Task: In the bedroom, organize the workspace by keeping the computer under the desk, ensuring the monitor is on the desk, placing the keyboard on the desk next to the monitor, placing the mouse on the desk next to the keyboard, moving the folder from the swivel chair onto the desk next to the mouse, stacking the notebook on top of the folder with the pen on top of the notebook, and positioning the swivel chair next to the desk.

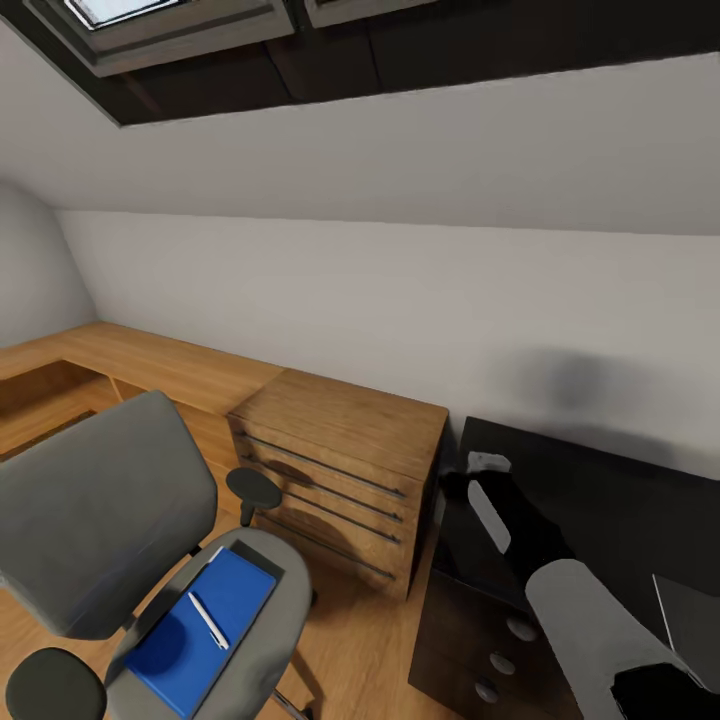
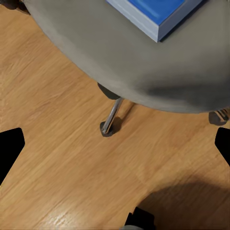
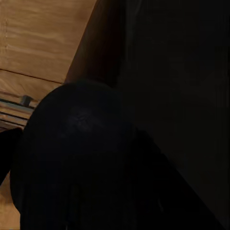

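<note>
Under a sloping white wall with a dark skylight recess, the grey upholstered swivel chair point(image 1: 100, 520) stood on the light wooden plank floor point(image 2: 57, 143), carrying the flat bright blue folder point(image 1: 205, 620) with the thin whitish pen point(image 1: 208, 620) lying on top. Beside it stood a light wooden dresser point(image 1: 340, 470), then the long black tabletop point(image 1: 600, 500) at the right. The right arm reached over that tabletop with a rounded black object point(image 3: 72, 158) before its claw, whose state I cannot tell; the left claw's opening also could not be told.

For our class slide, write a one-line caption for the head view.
Blue folder with pen lies on the swivel chair beside the wooden dresser and black desk.
</note>
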